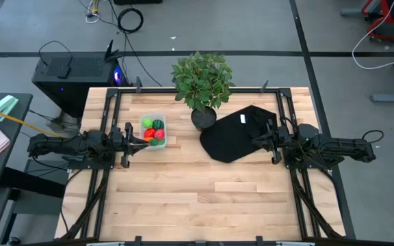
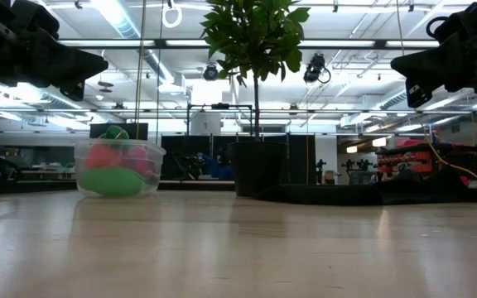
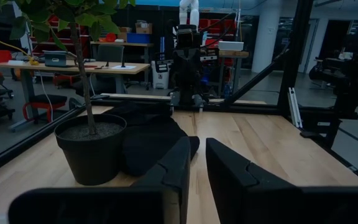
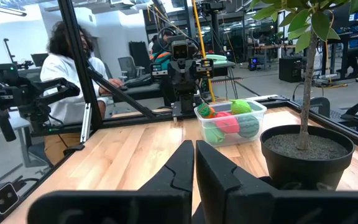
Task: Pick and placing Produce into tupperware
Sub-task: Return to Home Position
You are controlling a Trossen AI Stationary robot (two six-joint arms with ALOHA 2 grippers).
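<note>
The clear tupperware (image 1: 153, 131) stands on the wooden table, left of the potted plant; it also shows in the low view (image 2: 118, 170) and in the right wrist view (image 4: 232, 121). Inside it lie the produce: a red piece (image 1: 149, 134), a light green one (image 1: 147, 123), a dark green striped ball (image 1: 158, 124) and a pink-red one (image 4: 225, 122). My left gripper (image 1: 144, 141) hovers just left of the tub, raised off the table, its fingers (image 3: 197, 144) a narrow gap apart. My right gripper (image 1: 254, 141) hangs above the black cloth, shut (image 4: 194, 144), holding nothing.
A large potted plant (image 1: 202, 85) stands at the table's far middle, its pot (image 3: 92, 149) beside the black cloth (image 1: 238, 133). A metal frame (image 1: 183, 90) edges the table. Bare wood (image 1: 204, 191) spreads across the near half. A person (image 4: 67, 68) sits beyond the left edge.
</note>
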